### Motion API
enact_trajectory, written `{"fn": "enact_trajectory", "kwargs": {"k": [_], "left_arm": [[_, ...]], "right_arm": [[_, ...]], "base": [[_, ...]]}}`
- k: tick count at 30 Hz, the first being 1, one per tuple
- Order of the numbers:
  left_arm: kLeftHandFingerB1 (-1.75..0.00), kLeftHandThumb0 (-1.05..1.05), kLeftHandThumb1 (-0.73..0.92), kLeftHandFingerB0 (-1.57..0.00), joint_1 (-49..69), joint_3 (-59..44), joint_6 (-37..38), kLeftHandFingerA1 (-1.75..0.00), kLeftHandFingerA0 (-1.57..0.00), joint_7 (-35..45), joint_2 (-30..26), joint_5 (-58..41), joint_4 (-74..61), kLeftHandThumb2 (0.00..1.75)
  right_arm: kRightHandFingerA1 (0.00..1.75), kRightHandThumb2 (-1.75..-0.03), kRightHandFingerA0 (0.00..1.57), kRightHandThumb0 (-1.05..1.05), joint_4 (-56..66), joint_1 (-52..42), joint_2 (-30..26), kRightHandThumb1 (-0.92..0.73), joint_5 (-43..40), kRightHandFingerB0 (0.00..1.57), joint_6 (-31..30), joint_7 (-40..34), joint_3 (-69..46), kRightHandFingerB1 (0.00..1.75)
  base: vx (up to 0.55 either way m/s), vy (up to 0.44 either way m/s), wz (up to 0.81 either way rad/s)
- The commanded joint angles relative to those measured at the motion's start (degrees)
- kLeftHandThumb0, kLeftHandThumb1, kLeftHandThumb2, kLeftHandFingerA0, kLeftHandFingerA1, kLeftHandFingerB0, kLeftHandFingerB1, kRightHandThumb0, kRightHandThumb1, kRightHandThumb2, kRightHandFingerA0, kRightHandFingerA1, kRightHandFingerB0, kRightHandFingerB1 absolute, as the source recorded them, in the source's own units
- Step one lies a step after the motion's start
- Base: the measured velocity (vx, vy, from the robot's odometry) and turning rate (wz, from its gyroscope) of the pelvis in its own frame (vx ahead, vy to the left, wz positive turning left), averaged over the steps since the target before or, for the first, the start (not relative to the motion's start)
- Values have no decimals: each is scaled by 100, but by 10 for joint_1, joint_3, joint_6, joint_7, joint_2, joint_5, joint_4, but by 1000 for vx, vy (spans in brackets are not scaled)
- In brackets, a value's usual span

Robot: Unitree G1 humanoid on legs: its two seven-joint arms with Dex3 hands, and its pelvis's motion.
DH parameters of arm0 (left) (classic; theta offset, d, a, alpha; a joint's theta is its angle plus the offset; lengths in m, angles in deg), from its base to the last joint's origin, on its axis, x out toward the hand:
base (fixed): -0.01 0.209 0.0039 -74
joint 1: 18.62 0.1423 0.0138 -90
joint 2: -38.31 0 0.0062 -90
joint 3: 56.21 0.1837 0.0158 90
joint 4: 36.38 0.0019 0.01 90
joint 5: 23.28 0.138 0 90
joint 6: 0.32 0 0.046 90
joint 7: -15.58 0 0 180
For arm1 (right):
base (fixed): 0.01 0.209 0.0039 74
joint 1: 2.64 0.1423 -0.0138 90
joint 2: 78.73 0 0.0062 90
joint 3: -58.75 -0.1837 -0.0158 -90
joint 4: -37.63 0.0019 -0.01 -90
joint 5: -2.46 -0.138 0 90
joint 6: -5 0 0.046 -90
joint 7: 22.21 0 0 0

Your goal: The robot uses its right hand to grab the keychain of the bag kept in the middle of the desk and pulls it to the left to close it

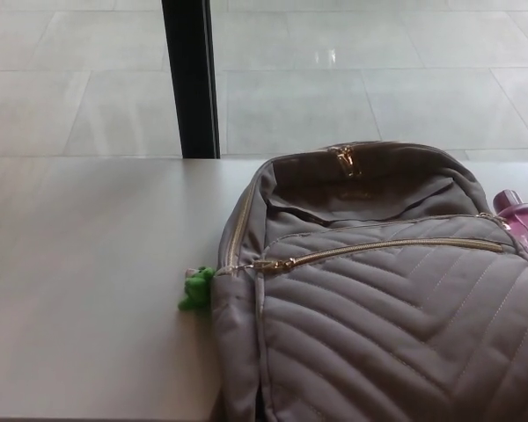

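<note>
Grey bag [378, 299] on desk [88, 264], green keychain [196, 288] at left; fingers unseen, cannot tell

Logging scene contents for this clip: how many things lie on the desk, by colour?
Grey-brown: 1, the quilted fabric backpack
Green: 1, the small plush keychain
Pink: 1, the plastic bottle
Total: 3

Keychain [196, 289] — left of bag [378, 290]
</note>
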Motion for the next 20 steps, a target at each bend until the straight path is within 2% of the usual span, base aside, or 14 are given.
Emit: {"fn": "enact_trajectory", "kwargs": {"k": [1, 2, 3, 6, 7, 9, 10, 11, 12, 14, 15, 17, 18, 20], "left_arm": [[-87, -104, 67, -51, 19, -53, -50, -103, -66, 53, -13, -58, 9, 128], [-87, -104, 67, -51, 19, -56, -52, -103, -66, 55, -13, -58, 9, 128], [-90, -101, 85, -40, 19, -53, -46, -113, -57, 42, -12, -47, 11, 88], [-86, -102, 86, -39, 17, -52, -42, -107, -59, 35, -13, -38, 16, 87], [-88, -101, 87, -36, 19, -52, -41, -111, -58, 37, -13, -37, 16, 88], [-86, -103, 86, -31, 11, -58, -52, -109, -56, 30, -15, -36, 18, 86], [-80, -99, 69, -39, 6, -57, -52, -100, -67, 25, -17, -33, 17, 132], [-87, -102, 85, -38, 0, -58, -47, -107, -56, 28, -22, -32, 12, 88], [-81, -105, 69, -35, -3, -61, -37, -104, -65, 31, -30, -33, 7, 132], [-81, -105, 69, -35, -3, -63, -32, -104, -65, 31, -32, -32, 6, 132], [-96, -105, 88, -31, -17, -70, -46, -116, -66, 32, -40, -38, 0, 83], [-96, -105, 89, -32, -26, -68, -48, -114, -67, 26, -42, -33, -2, 82], [-89, -105, 89, -36, -31, -68, -51, -110, -66, 26, -42, -32, -2, 81], [-90, -105, 88, -33, -33, -67, -51, -109, -63, 27, -36, -31, -2, 83]], "right_arm": [[35, -101, 0, -80, -179, -25, 72, -66, -156, 1, 91, -83, -150, 14], [35, -101, 0, -80, -186, -23, 70, -66, -154, 1, 95, -82, -152, 14], [39, -97, 1, -76, -252, -4, 52, -58, -150, 6, 113, -69, -143, 24], [51, -95, 5, -74, -277, -1, 43, -59, -128, 7, 127, -36, -113, 36], [61, -64, 14, -74, -266, -13, 46, -76, -126, 19, 147, -8, -106, 35], [73, -62, 44, -72, -236, -36, 50, -73, -109, 35, 182, 11, -81, 37], [65, -62, 47, -70, -233, -40, 49, -72, -100, 33, 188, 11, -71, 35], [64, -61, 47, -67, -235, -39, 47, -72, -97, 34, 192, 9, -64, 35], [66, -61, 51, -68, -232, -36, 51, -71, -90, 33, 197, 4, -53, 35], [66, -61, 51, -68, -234, -34, 51, -71, -90, 33, 202, 2, -46, 35], [71, -62, 46, -69, -216, -44, 56, -72, -93, 30, 205, 19, -40, 37], [71, -61, 50, -67, -212, -45, 57, -71, -95, 32, 210, 19, -33, 36], [72, -93, 52, -67, -214, -44, 56, -56, -94, 26, 212, 15, -27, 49], [66, -61, 56, -66, -220, -46, 53, -70, -88, 33, 217, 9, -19, 35]], "base": [[0, 0, 0], [0, 0, 0], [0, 0, 0], [0, 0, 0], [0, 0, 0], [0, 0, 0], [0, 0, 0], [0, 0, 0], [0, 0, 0], [0, 0, 0], [0, 0, 0], [0, 0, 0], [0, 0, 0], [0, 0, 0]]}}
